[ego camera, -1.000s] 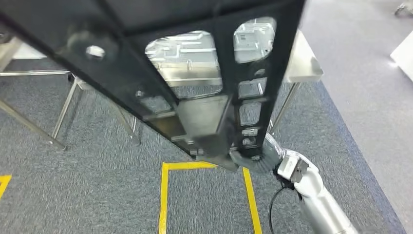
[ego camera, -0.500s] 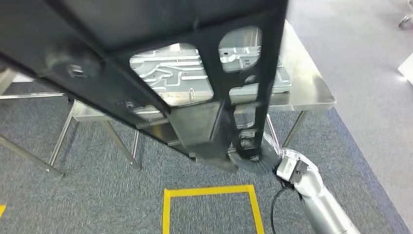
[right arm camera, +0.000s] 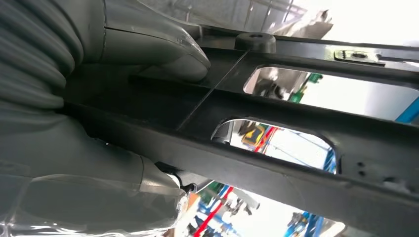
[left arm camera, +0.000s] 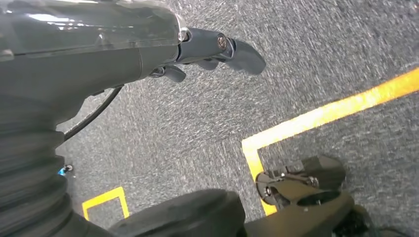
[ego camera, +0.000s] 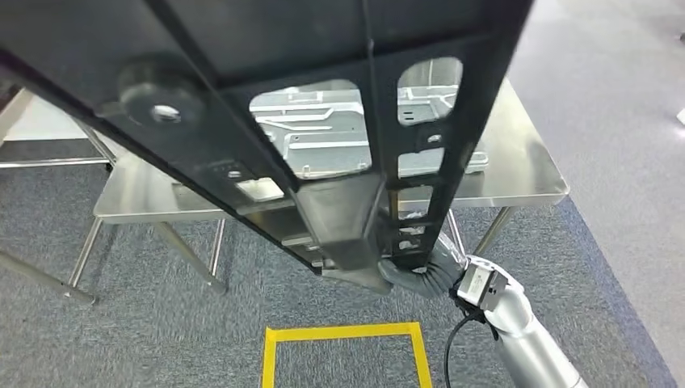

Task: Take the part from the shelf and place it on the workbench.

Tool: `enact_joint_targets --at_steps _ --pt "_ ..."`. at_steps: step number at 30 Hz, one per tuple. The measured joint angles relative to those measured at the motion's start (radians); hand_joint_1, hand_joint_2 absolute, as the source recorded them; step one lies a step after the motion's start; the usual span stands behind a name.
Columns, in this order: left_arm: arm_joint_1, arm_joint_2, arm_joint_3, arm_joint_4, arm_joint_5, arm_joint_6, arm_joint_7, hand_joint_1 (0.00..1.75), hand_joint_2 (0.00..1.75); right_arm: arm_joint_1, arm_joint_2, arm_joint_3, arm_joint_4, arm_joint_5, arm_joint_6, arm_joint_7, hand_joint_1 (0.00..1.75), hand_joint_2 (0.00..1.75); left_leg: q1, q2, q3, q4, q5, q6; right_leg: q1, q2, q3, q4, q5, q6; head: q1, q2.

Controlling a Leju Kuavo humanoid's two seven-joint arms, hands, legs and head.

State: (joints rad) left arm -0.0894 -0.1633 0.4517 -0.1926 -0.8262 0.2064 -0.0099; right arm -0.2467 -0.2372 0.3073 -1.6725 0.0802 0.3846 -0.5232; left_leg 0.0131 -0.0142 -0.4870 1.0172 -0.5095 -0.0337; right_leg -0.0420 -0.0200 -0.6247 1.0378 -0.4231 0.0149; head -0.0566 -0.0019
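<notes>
Nearest to me in the head view is grey carpet (ego camera: 145,339) with a yellow tape square (ego camera: 343,333) marked on it, and my right arm (ego camera: 529,343) rising from the lower right. Its right hand (ego camera: 404,273) sits under the low end of the part (ego camera: 242,97), a big black frame with cut-out windows that slants up across most of my view. I hold it in the air, on my side of the workbench (ego camera: 525,174) and above it, not resting on it. Beyond the frame, through its windows, I see the steel workbench carrying a silver stamped metal panel (ego camera: 323,133); further right lies paler floor (ego camera: 614,97).

The right wrist view adds what the head view hides: the thick grey thumb (right arm camera: 163,49) pressed flat on the black frame (right arm camera: 296,148), the hand clamped on it.

The left wrist view looks down at carpet (left arm camera: 163,128) and yellow tape (left arm camera: 326,116); my left hand (left arm camera: 207,49) hangs there with nothing in it, fingers loosely apart.
</notes>
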Motion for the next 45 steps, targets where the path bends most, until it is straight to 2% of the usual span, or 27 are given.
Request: enact_joint_targets --at_steps 2,5,6,7,9,11,13,16,17,19,20,21,22,24,25,26,28,31,33,35,36,37,38,39,41,42,45 --pt "0.001 0.0 0.0 0.0 0.001 0.002 -0.002 0.0 1.75 0.0 -0.009 0.0 0.0 -0.004 0.0 -0.001 1.75 1.75 0.003 0.006 -0.039 0.075 -0.032 -0.008 0.003 0.001 0.009 -0.001 -0.007 -0.014 0.0 0.0" --pt "-0.007 0.0 0.0 0.0 0.006 0.002 -0.008 0.0 1.75 0.004 -0.016 0.001 0.002 -0.006 0.001 -0.003 1.75 1.75 0.001 0.007 -0.146 0.245 -0.1 -0.01 0.013 0.0 0.018 -0.001 -0.021 -0.024 0.0 0.0" --pt "-0.01 0.0 0.0 0.0 0.007 0.002 -0.009 0.0 1.75 0.005 -0.016 0.002 0.003 -0.006 0.001 -0.003 1.75 1.75 0.001 0.007 -0.164 0.259 -0.097 -0.007 0.016 0.001 0.024 -0.001 -0.027 -0.026 0.0 0.0" --pt "-0.011 -0.001 0.0 0.0 0.007 0.002 -0.009 0.0 1.75 0.006 -0.016 0.002 0.004 -0.006 0.001 -0.003 1.75 1.75 -0.001 0.007 -0.165 0.239 -0.072 -0.001 0.02 0.002 0.032 -0.001 -0.033 -0.027 0.0 0.0" --pt "-0.007 0.0 0.0 0.0 0.007 0.002 -0.009 0.0 1.75 0.007 -0.016 0.002 0.006 -0.006 0.001 -0.003 1.75 1.75 -0.008 0.008 -0.134 0.125 0.022 0.02 0.025 0.004 0.051 -0.002 -0.046 -0.028 0.0 0.0" --pt "-0.003 0.0 0.001 0.0 0.007 0.002 -0.008 0.0 1.75 0.007 -0.016 0.003 0.007 -0.007 0.001 -0.004 1.75 1.75 -0.018 0.009 -0.114 0.036 0.064 0.038 0.026 0.006 0.059 -0.005 -0.052 -0.023 0.0 0.0" --pt "-0.002 0.0 0.002 0.0 0.008 0.003 -0.009 0.0 1.75 0.007 -0.016 0.004 0.008 -0.007 0.002 -0.006 1.75 1.75 -0.025 0.009 -0.114 0.011 0.063 0.048 0.024 0.005 0.06 -0.01 -0.054 -0.011 0.0 0.0" --pt "-0.001 -0.002 0.004 0.0 0.01 0.004 -0.008 0.0 1.75 0.0 -0.016 0.005 0.01 -0.008 0.004 -0.007 1.75 1.75 -0.017 0.007 -0.085 -0.028 0.085 0.057 0.025 0.005 0.065 0.0 -0.071 0.004 0.0 0.0" --pt "0.0 -0.003 0.006 0.0 0.011 0.005 -0.005 0.0 1.75 -0.003 -0.015 0.006 0.011 -0.009 0.004 -0.008 1.75 1.75 -0.013 0.008 -0.075 -0.038 0.087 0.059 0.025 0.007 0.049 0.034 -0.089 0.007 0.0 0.0" --pt "0.0 -0.004 0.012 0.0 0.011 0.006 0.003 0.0 1.75 -0.006 -0.014 0.009 0.017 -0.01 0.004 -0.009 1.75 1.75 -0.013 0.008 -0.068 -0.042 0.083 0.064 0.021 0.011 -0.02 0.153 -0.134 0.013 0.0 0.0" --pt "0.0 -0.005 0.016 0.0 0.011 0.006 0.007 0.0 1.75 -0.004 -0.013 0.011 0.019 -0.01 0.004 -0.009 1.75 1.75 -0.014 0.007 -0.066 -0.04 0.079 0.065 0.019 0.011 -0.057 0.208 -0.147 0.017 0.0 0.0" --pt "0.0 -0.005 0.019 0.0 0.011 0.007 0.01 0.0 1.75 0.0 -0.013 0.013 0.022 -0.01 0.004 -0.009 1.75 1.75 -0.013 0.005 -0.064 -0.038 0.073 0.066 0.017 0.011 -0.081 0.237 -0.141 0.021 0.0 0.0" --pt "0.0 -0.006 0.021 0.0 0.011 0.009 0.013 0.0 1.75 0.002 -0.013 0.016 0.023 -0.009 0.004 -0.009 1.75 1.75 -0.012 0.002 -0.061 -0.034 0.067 0.064 0.015 0.011 -0.088 0.229 -0.116 0.023 0.0 0.0" --pt "0.001 -0.009 0.023 0.0 0.015 0.015 0.017 0.0 1.75 0.003 -0.013 0.021 0.022 -0.008 0.006 -0.005 1.75 1.75 -0.011 -0.002 -0.051 -0.021 0.048 0.058 0.011 0.009 -0.054 0.124 -0.035 0.026 0.0 0.0" --pt "0.001 -0.011 0.025 0.0 0.018 0.017 0.018 0.0 1.75 0.001 -0.013 0.025 0.023 -0.007 0.009 -0.001 1.75 1.75 -0.012 -0.003 -0.05 -0.012 0.038 0.053 0.011 0.008 -0.031 0.07 -0.009 0.024 0.0 0.0" --pt "0.002 -0.012 0.028 0.0 0.021 0.019 0.02 0.0 1.75 -0.004 -0.012 0.029 0.023 -0.006 0.012 0.003 1.75 1.75 -0.014 -0.004 -0.051 -0.006 0.03 0.047 0.013 0.007 -0.014 0.032 0.001 0.019 0.0 0.0" --pt "0.002 -0.013 0.034 0.0 0.026 0.019 0.021 0.0 1.75 -0.017 -0.012 0.042 0.027 -0.004 0.018 0.014 1.75 1.75 -0.016 -0.003 -0.055 -0.001 0.02 0.035 0.017 0.008 -0.004 0.012 -0.011 0.007 0.0 0.0" --pt "0.002 -0.013 0.044 0.0 0.026 0.013 0.022 0.0 1.75 -0.034 -0.014 0.059 0.03 0.002 0.017 0.026 1.75 1.75 -0.014 0.0 -0.053 0.015 0.003 0.018 0.014 0.008 0.007 0.0 -0.019 -0.01 0.0 0.0" --pt "0.0 -0.013 0.047 0.0 0.022 0.004 0.021 0.0 1.75 -0.045 -0.015 0.069 0.03 0.006 0.011 0.033 1.75 1.75 -0.011 0.003 -0.092 0.1 -0.04 0.006 0.011 0.003 0.018 -0.006 -0.024 -0.019 0.0 0.0" --pt "-0.009 -0.013 0.047 0.0 0.02 -0.003 0.021 0.0 1.75 -0.055 -0.015 0.079 0.031 0.008 0.005 0.04 1.75 1.75 -0.01 0.006 -0.161 0.226 -0.087 -0.003 0.012 -0.002 0.024 -0.006 -0.03 -0.024 0.0 0.0" --pt "-0.013 -0.013 0.047 0.0 0.019 -0.005 0.022 0.0 1.75 -0.061 -0.015 0.082 0.033 0.006 0.004 0.043 1.75 1.75 -0.01 0.007 -0.184 0.263 -0.09 -0.005 0.012 -0.003 0.028 -0.006 -0.034 -0.024 0.0 0.0" --pt "-0.015 -0.013 0.048 -0.001 0.019 -0.006 0.023 0.0 1.75 -0.067 -0.015 0.086 0.036 0.004 0.003 0.045 1.75 1.75 -0.01 0.007 -0.191 0.267 -0.073 -0.006 0.012 -0.004 0.033 -0.006 -0.038 -0.023 0.0 0.0" --pt "-0.015 -0.013 0.048 -0.001 0.019 -0.006 0.024 0.0 1.75 -0.075 -0.015 0.089 0.04 0.0 0.002 0.046 1.75 1.75 -0.009 0.008 -0.18 0.233 -0.039 -0.005 0.011 -0.003 0.04 -0.006 -0.042 -0.021 0.0 0.0" --pt "-0.013 -0.012 0.048 -0.001 0.018 -0.006 0.026 0.0 1.75 -0.082 -0.015 0.091 0.043 -0.004 0.002 0.047 1.75 1.75 -0.008 0.008 -0.156 0.169 0.007 -0.004 0.011 -0.002 0.048 -0.006 -0.046 -0.018 0.0 0.0" --pt "-0.006 -0.012 0.048 -0.001 0.019 -0.003 0.029 0.0 1.75 -0.094 -0.016 0.095 0.047 -0.008 0.001 0.047 1.75 1.75 -0.009 0.006 -0.111 0.055 0.059 0.005 0.013 0.002 0.057 -0.006 -0.053 -0.009 0.0 0.0" --pt "-0.003 -0.012 0.048 -0.001 0.02 0.0 0.028 0.0 1.75 -0.099 -0.016 0.098 0.05 -0.011 0.0 0.048 1.75 1.75 -0.012 0.006 -0.1 0.023 0.063 0.013 0.014 0.003 0.058 -0.008 -0.054 -0.003 0.0 0.0" --pt "0.001 -0.013 0.053 -0.001 0.024 0.018 0.011 0.0 1.75 -0.111 -0.016 0.104 0.06 -0.021 -0.003 0.051 1.75 1.75 -0.012 0.004 -0.087 -0.003 0.049 0.047 0.015 0.003 0.055 0.004 -0.046 0.018 0.0 0.0"
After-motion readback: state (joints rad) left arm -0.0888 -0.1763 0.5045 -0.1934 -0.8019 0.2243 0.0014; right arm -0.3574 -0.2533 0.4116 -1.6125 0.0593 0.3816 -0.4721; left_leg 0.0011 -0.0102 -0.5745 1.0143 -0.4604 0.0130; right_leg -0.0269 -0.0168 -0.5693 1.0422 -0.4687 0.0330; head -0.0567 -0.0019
